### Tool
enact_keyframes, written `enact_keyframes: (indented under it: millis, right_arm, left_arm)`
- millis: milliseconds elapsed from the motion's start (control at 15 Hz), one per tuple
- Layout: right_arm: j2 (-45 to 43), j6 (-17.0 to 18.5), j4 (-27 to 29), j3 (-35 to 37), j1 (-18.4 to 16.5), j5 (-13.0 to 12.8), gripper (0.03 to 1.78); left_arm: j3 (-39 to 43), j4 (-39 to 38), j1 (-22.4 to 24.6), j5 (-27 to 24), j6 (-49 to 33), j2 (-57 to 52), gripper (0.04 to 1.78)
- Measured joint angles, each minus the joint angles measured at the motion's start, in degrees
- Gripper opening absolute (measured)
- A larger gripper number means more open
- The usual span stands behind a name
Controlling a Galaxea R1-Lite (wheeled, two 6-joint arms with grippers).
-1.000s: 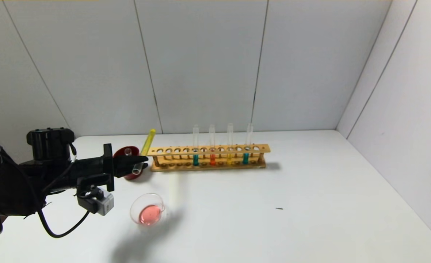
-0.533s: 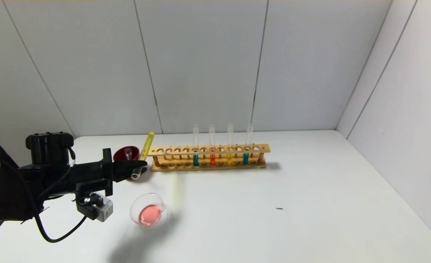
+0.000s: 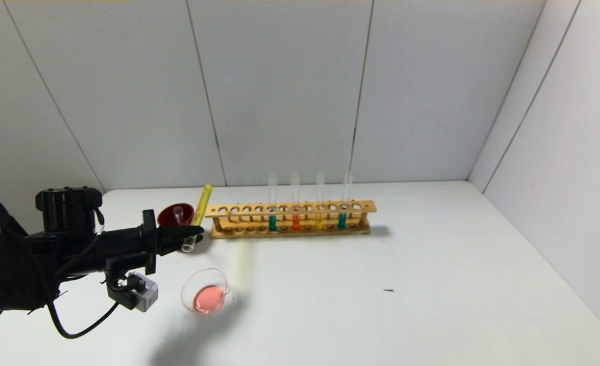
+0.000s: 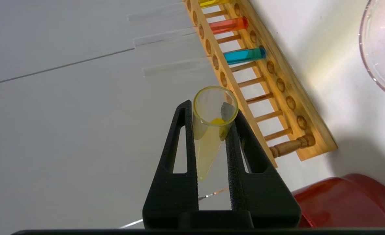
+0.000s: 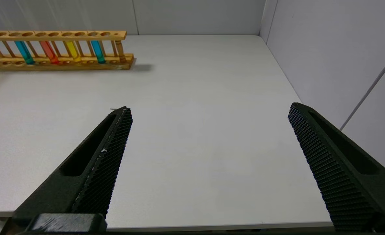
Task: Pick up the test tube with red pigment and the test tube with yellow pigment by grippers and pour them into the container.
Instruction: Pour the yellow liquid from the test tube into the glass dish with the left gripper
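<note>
My left gripper (image 3: 199, 232) is shut on the test tube with yellow pigment (image 3: 202, 206). The tube is tilted, with its yellow end up and its open mouth low, beyond the clear glass dish (image 3: 206, 291), which holds pink-red liquid. In the left wrist view the tube (image 4: 208, 143) sits between the fingers (image 4: 179, 137), mouth toward the camera. The test tube with red pigment (image 3: 296, 221) stands in the wooden rack (image 3: 290, 208), next to a second yellow tube (image 3: 320, 220). My right gripper (image 5: 208, 109) is open and empty over bare table on the right.
A dark red cup (image 3: 170, 214) with an empty tube in it stands just left of the rack, right behind my left gripper. Two teal tubes (image 3: 272, 222) also stand in the rack. Walls close the back and right.
My left gripper has drifted slightly down and toward me with the yellow tube, and the tube's mouth hangs a little lower. The dish and rack have not moved.
</note>
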Motion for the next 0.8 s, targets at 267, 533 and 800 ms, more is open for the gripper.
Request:
enact_keyframes:
  millis: [267, 533, 800]
  right_arm:
    - [0.00, 0.00, 0.00, 0.00, 0.00, -0.02, 1.75]
    - [0.00, -0.01, 0.01, 0.00, 0.00, -0.02, 1.75]
    - [0.00, 0.00, 0.00, 0.00, 0.00, 0.00, 1.75]
  left_arm:
    - [0.27, -0.12, 0.37, 0.46, 1.65, -0.02, 0.31]
    - [0.24, -0.11, 0.44, 1.16, 3.04, 0.15, 0.31]
    - [0.22, -0.12, 0.44, 1.32, 3.41, 0.45, 0.31]
